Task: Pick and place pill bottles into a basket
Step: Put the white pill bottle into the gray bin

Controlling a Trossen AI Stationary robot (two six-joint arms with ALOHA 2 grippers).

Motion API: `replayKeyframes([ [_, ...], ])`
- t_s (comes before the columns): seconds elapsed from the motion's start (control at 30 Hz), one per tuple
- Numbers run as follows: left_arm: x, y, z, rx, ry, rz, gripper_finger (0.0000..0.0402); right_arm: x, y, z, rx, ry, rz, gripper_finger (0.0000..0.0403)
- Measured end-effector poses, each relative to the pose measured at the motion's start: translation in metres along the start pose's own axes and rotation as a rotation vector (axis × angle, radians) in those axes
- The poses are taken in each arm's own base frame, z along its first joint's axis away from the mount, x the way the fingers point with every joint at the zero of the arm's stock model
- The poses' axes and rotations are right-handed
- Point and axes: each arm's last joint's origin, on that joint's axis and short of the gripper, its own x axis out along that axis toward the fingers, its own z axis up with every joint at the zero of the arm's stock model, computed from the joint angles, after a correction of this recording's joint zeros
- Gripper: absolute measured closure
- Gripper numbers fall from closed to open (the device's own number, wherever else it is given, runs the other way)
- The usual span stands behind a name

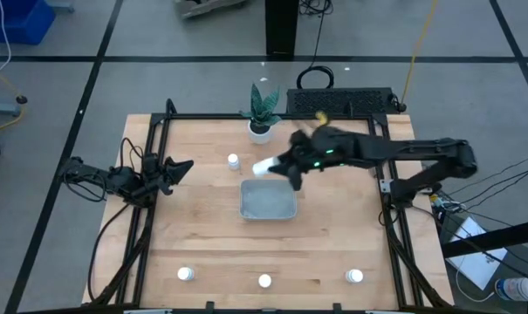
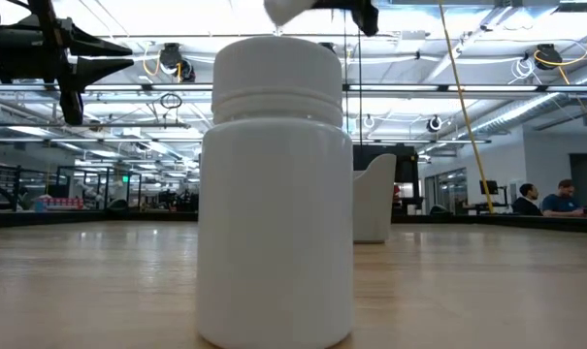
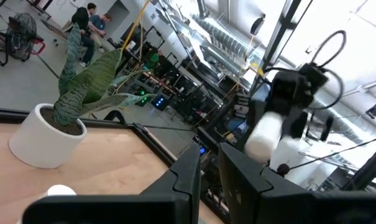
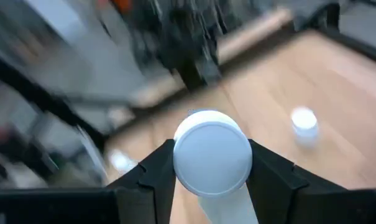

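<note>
My right gripper (image 1: 285, 168) is shut on a white pill bottle (image 1: 264, 166), held in the air just beyond the far edge of the pale grey-blue basket (image 1: 268, 200). It also shows in the low view (image 2: 293, 10) and the left wrist view (image 3: 266, 134). One bottle (image 1: 234, 160) stands on its base left of the held one. Three more (image 1: 186, 274) (image 1: 264, 281) (image 1: 354, 276) stand along the near edge; the middle one fills the low view (image 2: 274, 194). My left gripper (image 1: 178, 170) waits at the table's left side, slightly open and empty. My right gripper pinches the bottle's body between its two fingers (image 4: 156, 177). The fingers come level from the table's right. The bottle lies along them, its base end sticking out past the fingertips toward the left, lifted clear of the table.
A white plant pot (image 1: 261, 131) with a green plant stands at the far edge, close behind the held bottle. A black ribbed box (image 1: 351, 98) sits beyond the far right corner. A black frame rail (image 1: 272, 118) runs round the table. People sit in the room behind (image 2: 550, 199).
</note>
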Motion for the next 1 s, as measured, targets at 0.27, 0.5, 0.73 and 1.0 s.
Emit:
replayKeyframes([
  [0.27, 0.000, 0.000, 0.000, 0.001, 0.002, 0.000, 0.0339, 0.067, 0.006, -0.020, -0.213, 0.414, -0.177, 0.0253],
  [0.5, 0.000, 0.000, 0.000, -0.003, 0.000, -0.001, 0.0339, 0.102, -0.010, -0.055, -0.265, 0.624, -0.285, 0.0253],
  [0.73, 0.000, 0.000, 0.000, -0.004, 0.001, -0.001, 0.0339, 0.121, -0.016, -0.073, -0.311, 0.697, -0.319, 0.0254],
  [1.0, 0.000, 0.000, 0.000, -0.001, 0.000, -0.001, 0.0339, 0.131, -0.033, -0.106, -0.301, 0.747, -0.343, 0.0251],
])
